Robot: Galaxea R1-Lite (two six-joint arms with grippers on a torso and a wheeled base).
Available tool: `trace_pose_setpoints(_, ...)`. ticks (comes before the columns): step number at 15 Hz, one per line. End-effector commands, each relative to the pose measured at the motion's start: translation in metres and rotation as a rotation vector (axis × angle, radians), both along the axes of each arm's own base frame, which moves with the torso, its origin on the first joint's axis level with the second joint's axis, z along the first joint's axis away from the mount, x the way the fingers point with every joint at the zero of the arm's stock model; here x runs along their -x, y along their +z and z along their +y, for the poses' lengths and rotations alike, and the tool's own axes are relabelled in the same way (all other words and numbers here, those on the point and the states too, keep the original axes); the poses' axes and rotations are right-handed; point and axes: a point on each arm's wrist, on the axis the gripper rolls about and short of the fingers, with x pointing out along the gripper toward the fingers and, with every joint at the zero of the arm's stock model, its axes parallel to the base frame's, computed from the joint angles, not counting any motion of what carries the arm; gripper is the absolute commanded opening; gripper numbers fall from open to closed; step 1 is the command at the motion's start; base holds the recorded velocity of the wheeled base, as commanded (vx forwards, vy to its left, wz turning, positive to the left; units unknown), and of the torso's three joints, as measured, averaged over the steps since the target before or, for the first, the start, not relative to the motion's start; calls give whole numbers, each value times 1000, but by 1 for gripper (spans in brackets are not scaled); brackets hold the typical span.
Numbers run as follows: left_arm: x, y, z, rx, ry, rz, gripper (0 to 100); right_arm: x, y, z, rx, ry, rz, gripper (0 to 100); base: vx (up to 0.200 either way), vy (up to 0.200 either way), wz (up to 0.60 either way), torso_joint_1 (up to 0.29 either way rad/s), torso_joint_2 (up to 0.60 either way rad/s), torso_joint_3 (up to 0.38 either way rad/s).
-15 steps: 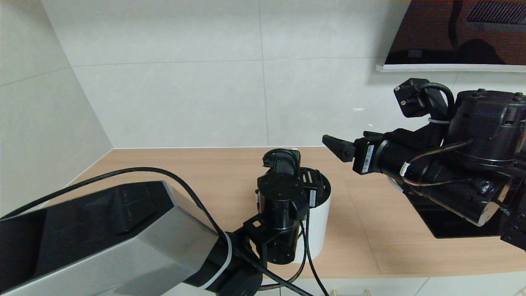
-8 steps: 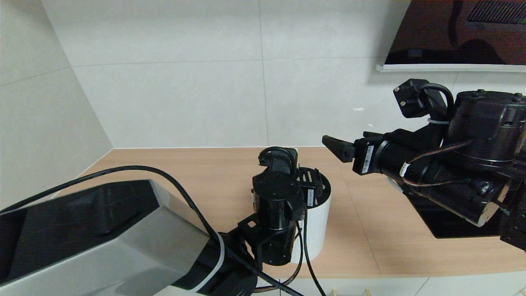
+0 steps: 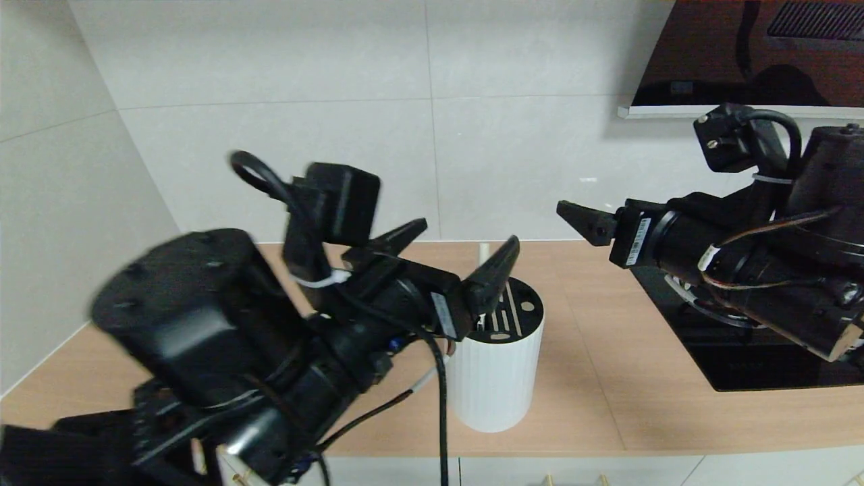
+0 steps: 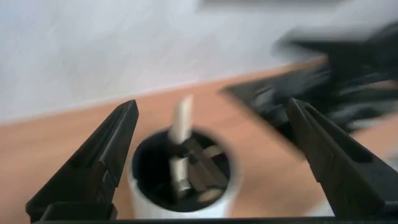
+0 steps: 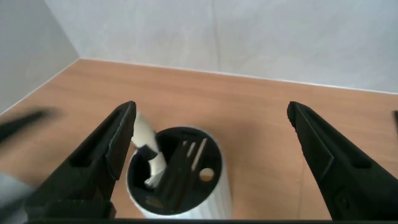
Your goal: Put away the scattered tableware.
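White tile wall (image 3: 270, 169) behind, light wood desk (image 3: 607, 378) running along it.

L hand (image 3: 468, 234): fingers spread wide, nothing between them, empty. It hangs up off the desk, just above and to the robot's-left side of the holder (image 3: 496, 378). In head view one finger (image 3: 496, 266) overlaps the holder's top rim; can't tell if it touches.

R hand (image 5: 210, 109): also wide open, empty. Raised well above the desk, to the right of the holder and apart from it, pointing twd it.

Holder = white ribbed cylinder, upright on the desk, near the front edge. Black top w/ several narrow slots + a couple of round/oval holes. White-handled utensil (image 5: 146, 140) stands in it on the far-left side of the top, handle sticking up above the rim, slightly tilted. Its working end is down inside, can't tell what kind of utensil it is.

Around: black glass cooktop (image 3: 742, 364) set in the desk on the right, partly under the R arm. Dark range hood (image 3: 742, 54) on the wall, upper right. L arm w/ its cables covers the near-left part of the desk and the holder's left side.
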Motion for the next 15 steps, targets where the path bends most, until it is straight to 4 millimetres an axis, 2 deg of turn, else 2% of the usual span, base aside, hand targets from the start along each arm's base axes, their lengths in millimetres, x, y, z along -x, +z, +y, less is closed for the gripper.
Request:
trace_pose_setpoints(1,34,46,62,123,-29,-142,100,18,13,-20,-33,-27,-45,100,0,0,0,0,0,0)
trace_pose_setpoints(2,44,49,93,133,35,-172,100,28,11,-43,-35,-82,-50,100,0,0,0,0,0,0)
trace_pose_setpoints(3,56,45,114,125,82,-172,100,39,9,-60,-39,-125,-59,100,0,0,0,0,0,0)
trace_pose_setpoints(4,69,42,130,116,107,-168,100,50,6,-75,-40,-153,-65,100,0,0,0,0,0,0)
trace_pose_setpoints(5,92,34,151,89,138,-139,100,68,-1,-96,-44,-208,-77,100,0,0,0,0,0,0)
trace_pose_setpoints(6,103,32,160,79,147,-131,100,77,-4,-104,-48,-225,-86,100,0,0,0,0,0,0)
trace_pose_setpoints(7,134,24,185,51,200,-101,100,103,-8,-122,-65,-252,-129,100,0,0,0,0,0,0)
trace_pose_setpoints(9,175,13,210,13,269,-75,100,140,-14,-138,-88,-265,-190,100,0,0,0,0,0,0)
trace_pose_setpoints(11,214,2,222,-6,322,-90,100,186,-28,-155,-6,-309,-191,100,0,0,0,0,0,0)
trace_pose_setpoints(13,238,-2,227,-4,319,-128,100,216,-36,-165,37,-336,-201,100,0,0,0,0,0,0)
trace_pose_setpoints(14,262,-7,229,0,360,-154,100,245,-50,-171,101,-397,-206,100,0,0,0,0,0,0)
trace_pose_setpoints(15,266,-7,229,1,391,-156,100,256,-59,-173,122,-427,-218,100,0,0,0,0,0,0)
